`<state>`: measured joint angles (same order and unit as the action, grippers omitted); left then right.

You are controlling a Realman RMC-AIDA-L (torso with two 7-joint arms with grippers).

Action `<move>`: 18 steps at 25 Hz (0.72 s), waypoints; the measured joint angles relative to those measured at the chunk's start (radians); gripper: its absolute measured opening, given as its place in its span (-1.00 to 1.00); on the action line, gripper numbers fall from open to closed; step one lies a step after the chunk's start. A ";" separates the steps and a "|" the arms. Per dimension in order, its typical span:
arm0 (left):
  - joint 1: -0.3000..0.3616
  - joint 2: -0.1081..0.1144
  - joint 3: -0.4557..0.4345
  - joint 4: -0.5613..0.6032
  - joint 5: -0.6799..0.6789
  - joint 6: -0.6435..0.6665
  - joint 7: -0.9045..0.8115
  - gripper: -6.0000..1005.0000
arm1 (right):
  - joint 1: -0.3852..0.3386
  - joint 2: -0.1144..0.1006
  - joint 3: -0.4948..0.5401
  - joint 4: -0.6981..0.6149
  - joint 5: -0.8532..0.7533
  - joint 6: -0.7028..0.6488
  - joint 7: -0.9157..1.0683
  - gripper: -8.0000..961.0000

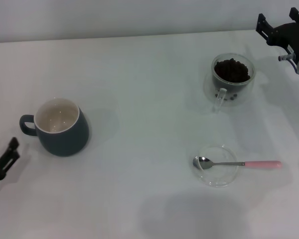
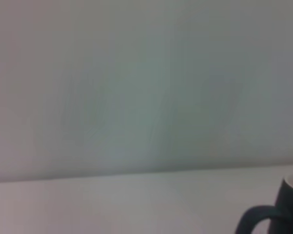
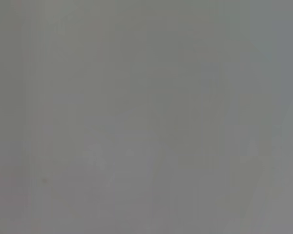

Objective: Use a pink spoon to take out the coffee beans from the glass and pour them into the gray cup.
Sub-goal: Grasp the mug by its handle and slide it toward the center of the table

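Pink spoon (image 1: pixel 237 163): found lying untouched near the front right of the white table (image 1: pixel 139 89), metal bowl resting in a flat clear dish (image 1: pixel 217 184), pale handle jutting out over the rim toward the robot's right.

Stage judged as the very start: nothing gripped, nothing scooped, nothing poured. Noted the right gripper (image 1: pixel 278 20) hanging at the far right edge, above and behind the glass (image 1: pixel 232 82), well apart from the spoon, fingers spread and empty. Noted the left gripper (image 1: pixel 5 155) low at the left edge, just beside the gray cup (image 1: pixel 60 129), fingers apart and empty, moving toward the cup's handle. Recorded nothing usable in the right wrist view; saw only the cup's handle and wall in the left wrist view.

Next move, as assessed: bring the left gripper to the gray cup's handle and close on it. Slim spoon handle lying nearly flat, so likely little room beneath for a fingertip.

Materials: spoon bowl and neck polished and reflective, handle matte and thin. Glass clear, double-walled, with a clear handle turned toward the robot, filled with coffee beans (image 1: pixel 231 69), dark, small and loose, heaped close to the rim. Gray cup rounded, smooth blue-gray outside, cream inside, empty, loop handle pointing to the robot's left. Cup and glass well apart across the table.
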<state>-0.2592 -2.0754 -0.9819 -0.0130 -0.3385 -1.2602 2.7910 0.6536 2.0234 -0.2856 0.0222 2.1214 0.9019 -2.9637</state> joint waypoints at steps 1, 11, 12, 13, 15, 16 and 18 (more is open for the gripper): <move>-0.010 0.000 0.000 -0.002 0.011 0.020 0.000 0.74 | 0.000 0.000 0.000 0.001 0.000 0.000 0.000 0.82; -0.065 -0.003 -0.003 -0.016 0.036 0.099 0.001 0.74 | 0.001 0.000 0.002 0.002 0.000 -0.003 0.000 0.82; -0.069 -0.003 -0.003 -0.019 0.036 0.102 0.001 0.74 | 0.001 0.000 0.002 0.002 0.001 -0.003 0.001 0.82; -0.073 -0.003 -0.003 -0.021 0.036 0.105 0.001 0.74 | 0.001 0.000 0.002 0.002 0.001 -0.003 0.001 0.82; -0.080 -0.003 -0.004 -0.024 0.036 0.115 0.001 0.74 | 0.001 0.000 0.002 0.002 0.002 -0.003 0.002 0.82; -0.084 -0.003 -0.004 -0.028 0.036 0.123 0.001 0.74 | 0.002 0.000 0.002 0.002 0.002 -0.003 0.002 0.82; -0.090 -0.003 -0.005 -0.032 0.036 0.137 0.005 0.74 | 0.004 0.000 0.002 0.001 0.002 -0.004 0.002 0.82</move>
<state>-0.3497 -2.0788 -0.9865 -0.0453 -0.3025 -1.1230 2.7956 0.6574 2.0232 -0.2836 0.0234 2.1230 0.8976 -2.9621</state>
